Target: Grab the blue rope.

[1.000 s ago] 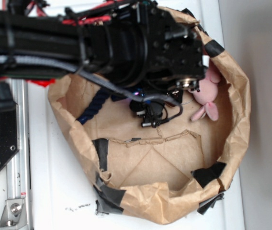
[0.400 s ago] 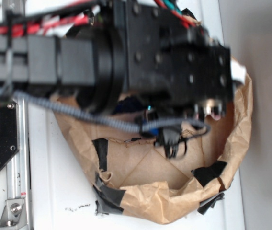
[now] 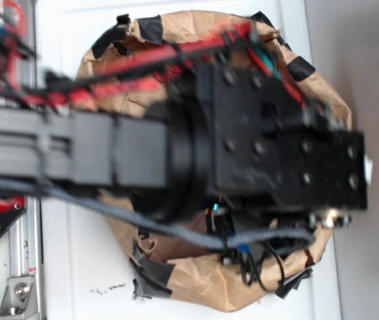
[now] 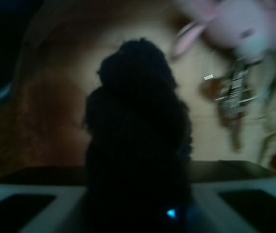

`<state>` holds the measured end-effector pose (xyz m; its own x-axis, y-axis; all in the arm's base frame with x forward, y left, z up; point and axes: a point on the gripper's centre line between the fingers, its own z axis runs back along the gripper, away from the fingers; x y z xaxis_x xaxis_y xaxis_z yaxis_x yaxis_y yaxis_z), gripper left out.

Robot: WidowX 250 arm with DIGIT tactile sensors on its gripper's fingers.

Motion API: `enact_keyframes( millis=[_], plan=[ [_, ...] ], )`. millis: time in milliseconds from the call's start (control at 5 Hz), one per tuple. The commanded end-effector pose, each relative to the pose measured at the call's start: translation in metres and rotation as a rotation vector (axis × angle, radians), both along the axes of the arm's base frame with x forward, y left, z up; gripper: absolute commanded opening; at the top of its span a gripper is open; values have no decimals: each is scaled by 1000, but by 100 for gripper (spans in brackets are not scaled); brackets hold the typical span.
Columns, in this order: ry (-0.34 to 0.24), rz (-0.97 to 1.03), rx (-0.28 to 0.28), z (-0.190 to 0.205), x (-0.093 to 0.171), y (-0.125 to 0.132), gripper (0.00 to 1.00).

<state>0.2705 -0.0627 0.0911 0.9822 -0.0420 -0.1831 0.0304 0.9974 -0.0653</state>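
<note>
Navy blue rope stands lengthwise away from the camera, gripped between the closed gripper fingers.

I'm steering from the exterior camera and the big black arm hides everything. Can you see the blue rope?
Observer: Yes. On the wrist view the blue rope fills the middle, a dark fuzzy lump.
Operator: Did we catch it?
Observer: It sits right between the fingers of the gripper and looks pinched.
Operator: Anything else down there?
Observer: A pink plush toy, blurry, at the top right, apart from the rope.
</note>
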Motion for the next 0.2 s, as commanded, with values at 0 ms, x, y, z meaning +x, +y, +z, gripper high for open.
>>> enact_keyframes(
  millis=[0],
  plan=[
    [-62, 27, -43, 15, -4, -5, 0]
  ],
)
